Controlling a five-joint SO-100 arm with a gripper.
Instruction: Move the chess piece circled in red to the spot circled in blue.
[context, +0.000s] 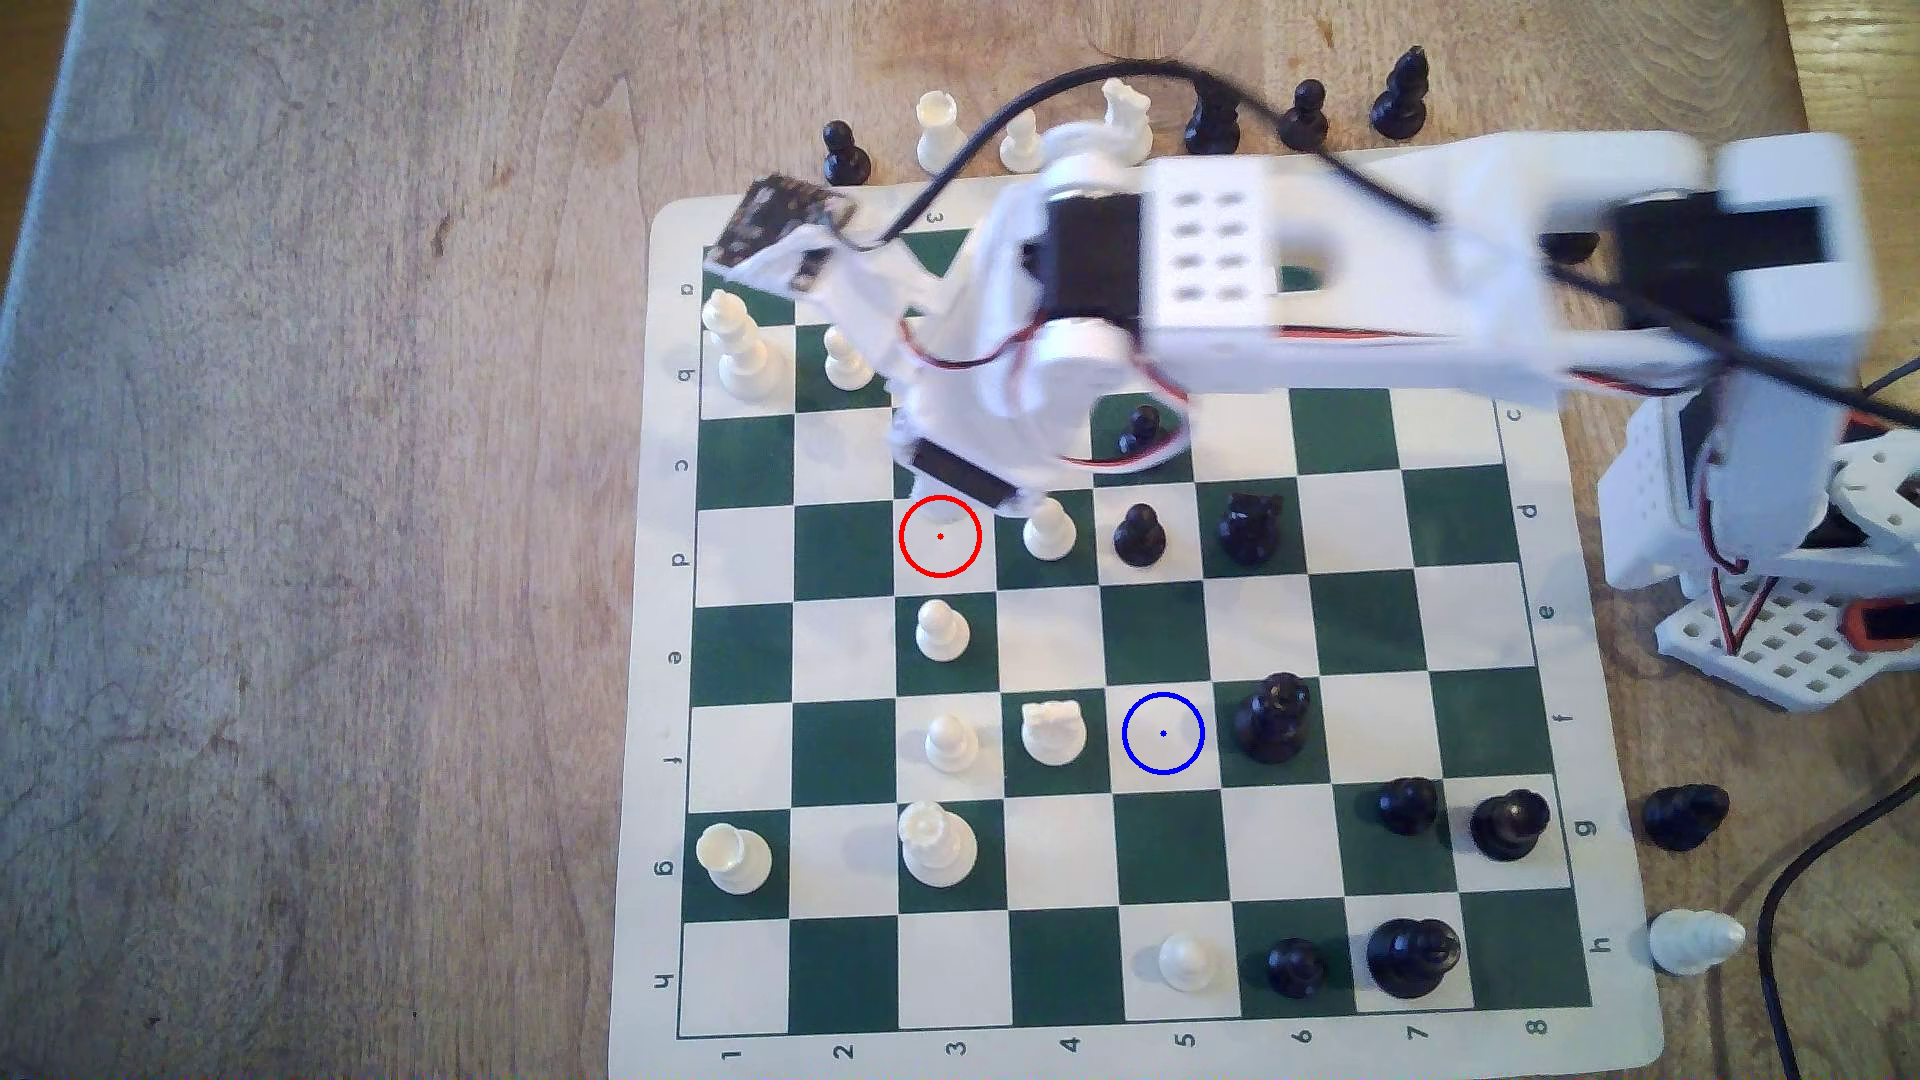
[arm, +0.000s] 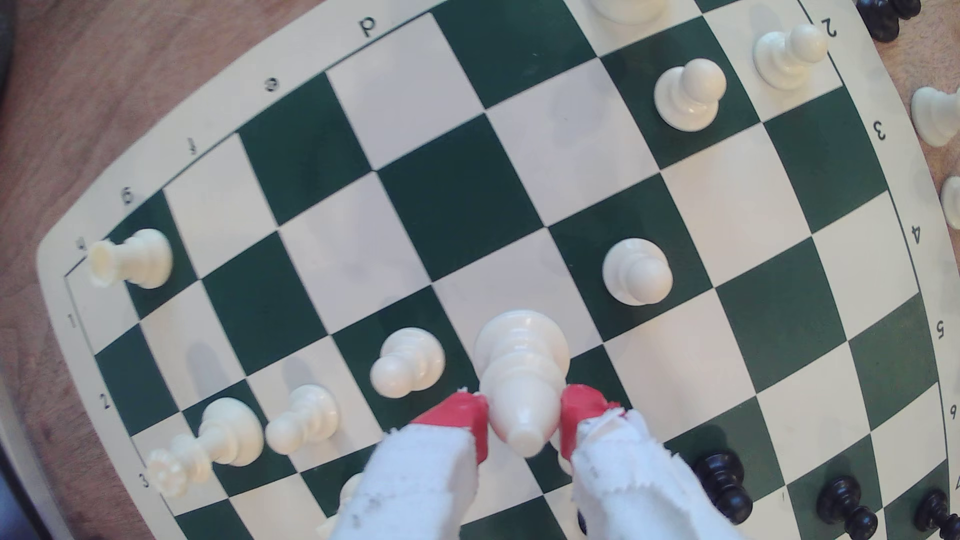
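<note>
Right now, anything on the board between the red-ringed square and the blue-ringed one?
Exterior view: two white pawns stand just off the line between the red-ringed square and the spot; the squares between are otherwise bare.

The spot (context: 1163, 733) is bare, but you're hemmed on two sides: squat white piece (context: 1052, 731) on the square to the exterior view's left, tall black piece (context: 1274, 717) to its right. Squares directly above and below it are free. White pawn (context: 942, 630) and another (context: 1048, 530) stand near the red-ringed square (context: 939, 537).
</note>
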